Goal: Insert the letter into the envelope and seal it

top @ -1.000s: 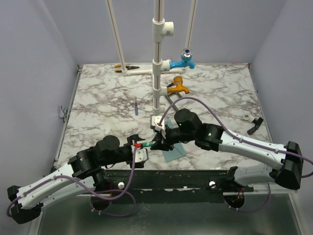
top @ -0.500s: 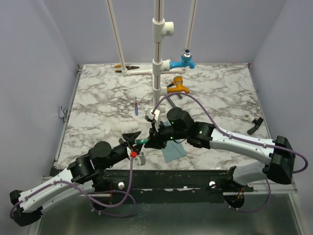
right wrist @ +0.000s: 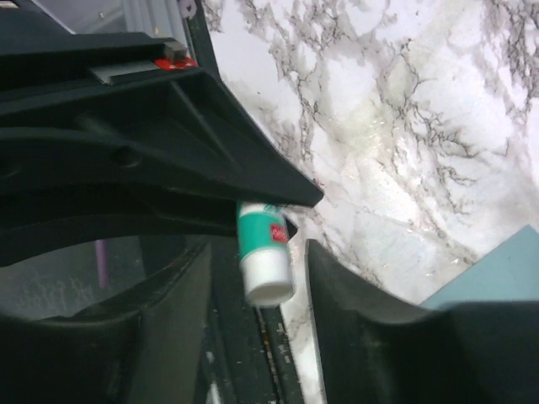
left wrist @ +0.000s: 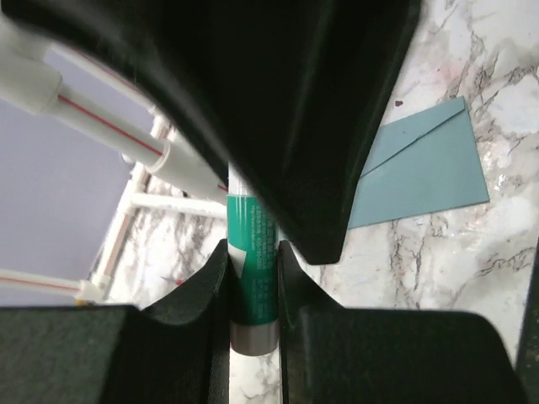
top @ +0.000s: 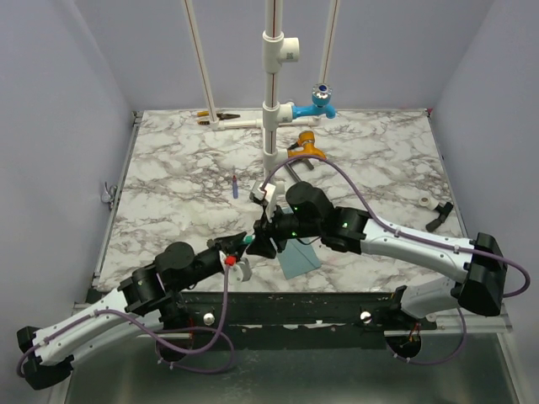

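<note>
Two robot arms meet over the near edge of a marble-patterned table [top: 168,168], with a green glue stick [left wrist: 251,278] between them. The left gripper [left wrist: 251,252] is clamped on the stick, its two black fingers [left wrist: 206,284] pressed against the green barrel on either side, as the left wrist camera shows. The right gripper [right wrist: 257,252] faces it tip to tip. In the right wrist view its fingers stand apart on both sides of the stick's white end, with a gap on each side, so it is spread and not gripping. The barrel carries a small red label near that white end. The envelope [top: 301,263], light teal-blue, lies flat on the marble near the table's front edge, just to the right of the meeting grippers and partly beneath the right arm in the overhead view. The left wrist camera shows a diagonal crease line running across one of its corners. Farther back, a white pipe stand [top: 271,126] rises from the middle of the table, with a blue valve [top: 320,99] and an orange valve [top: 305,150] on its branches. A small blue pen-like item [top: 235,183] lies left of the stand, and a white roll [top: 425,200] and a black tool [top: 438,215] sit near the right edge.
</note>
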Action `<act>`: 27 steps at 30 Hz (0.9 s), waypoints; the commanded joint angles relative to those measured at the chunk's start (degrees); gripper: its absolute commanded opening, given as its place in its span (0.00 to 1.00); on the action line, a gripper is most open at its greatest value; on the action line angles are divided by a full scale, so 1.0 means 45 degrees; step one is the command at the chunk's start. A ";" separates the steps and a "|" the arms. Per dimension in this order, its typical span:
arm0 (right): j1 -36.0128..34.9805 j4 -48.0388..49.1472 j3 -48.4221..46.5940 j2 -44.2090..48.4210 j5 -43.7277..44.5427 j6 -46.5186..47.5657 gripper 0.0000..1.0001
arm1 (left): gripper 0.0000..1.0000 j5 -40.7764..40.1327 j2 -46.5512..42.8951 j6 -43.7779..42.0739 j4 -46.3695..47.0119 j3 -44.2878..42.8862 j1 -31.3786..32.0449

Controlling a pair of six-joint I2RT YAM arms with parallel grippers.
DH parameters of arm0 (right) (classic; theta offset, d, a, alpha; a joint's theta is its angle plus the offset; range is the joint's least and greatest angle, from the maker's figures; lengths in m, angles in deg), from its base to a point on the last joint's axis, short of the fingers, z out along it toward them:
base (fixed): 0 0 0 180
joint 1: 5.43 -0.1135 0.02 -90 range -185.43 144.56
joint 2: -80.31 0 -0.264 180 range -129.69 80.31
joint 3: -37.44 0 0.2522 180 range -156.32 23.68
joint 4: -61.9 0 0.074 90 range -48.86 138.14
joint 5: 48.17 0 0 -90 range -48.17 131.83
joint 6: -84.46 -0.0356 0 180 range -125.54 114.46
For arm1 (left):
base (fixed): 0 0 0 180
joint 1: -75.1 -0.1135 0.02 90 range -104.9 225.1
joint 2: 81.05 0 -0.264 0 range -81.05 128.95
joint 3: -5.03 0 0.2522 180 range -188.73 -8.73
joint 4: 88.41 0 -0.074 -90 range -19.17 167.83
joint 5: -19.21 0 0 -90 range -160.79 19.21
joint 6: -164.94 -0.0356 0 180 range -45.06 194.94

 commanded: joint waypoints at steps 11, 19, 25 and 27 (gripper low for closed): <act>0.0309 -0.5010 -0.1599 0.3230 0.9131 -0.2748 0.92 | 0.00 0.6674 -0.1424 1.0476 0.2559 0.0968 -0.4998; 0.3364 -0.7821 0.0707 0.3104 1.0452 -0.4379 0.86 | 0.00 0.8118 -0.3691 1.1935 0.5811 0.3741 -0.6567; 0.5719 -0.5204 0.2409 0.1877 0.8553 -0.3726 0.83 | 0.00 0.8414 -0.5150 1.1794 0.5925 0.3899 -0.7694; 0.6229 -0.4538 0.2608 0.1054 0.8018 -0.3499 0.78 | 0.00 0.8682 -0.5496 1.1735 0.5893 0.3914 -0.7808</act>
